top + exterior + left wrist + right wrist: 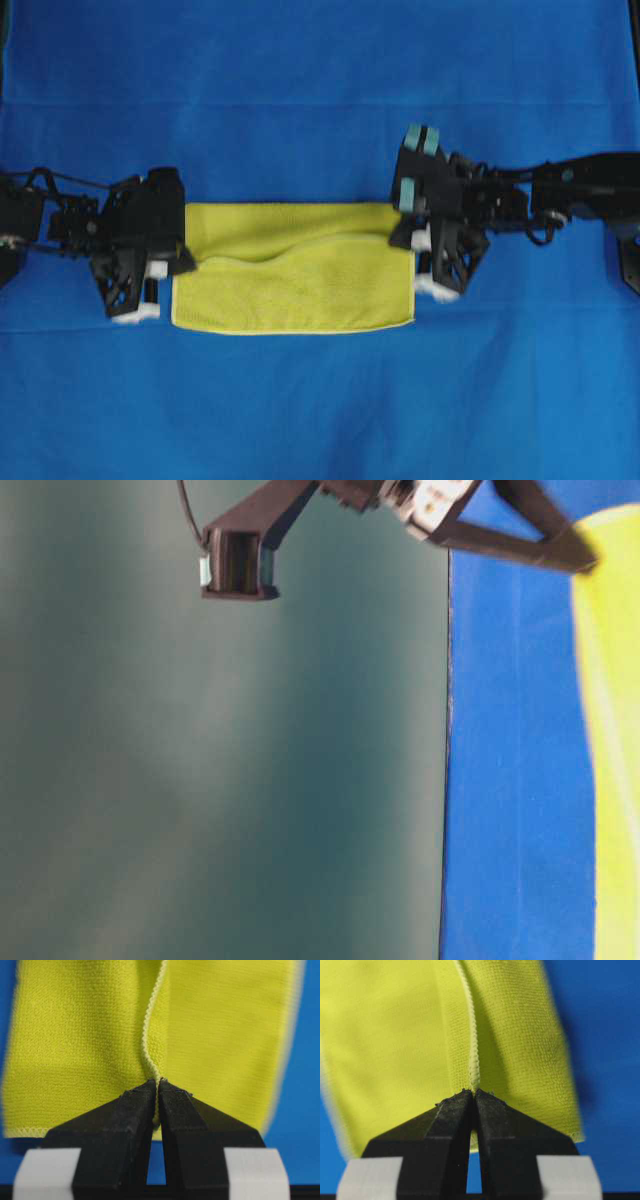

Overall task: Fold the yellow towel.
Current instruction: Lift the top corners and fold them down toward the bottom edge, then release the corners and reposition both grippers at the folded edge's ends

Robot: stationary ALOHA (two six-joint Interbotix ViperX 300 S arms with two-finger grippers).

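Close under our left wrist camera, our left gripper (pixel 157 1085) is pinched tight on the pale stitched hem of the yellow towel (pixel 75 1050), the cloth rising in a ridge right at the fingertips (pixel 140 1097). Under the right wrist camera our right gripper (pixel 473 1094) is clamped the same way on the hem at the opposite end. From overhead, we see the yellow towel lying doubled over in the middle of the blue table cover (pixel 320 60), a wrinkled top layer reaching part way across the lower one, with our left gripper at its left end and our right gripper at its right end.
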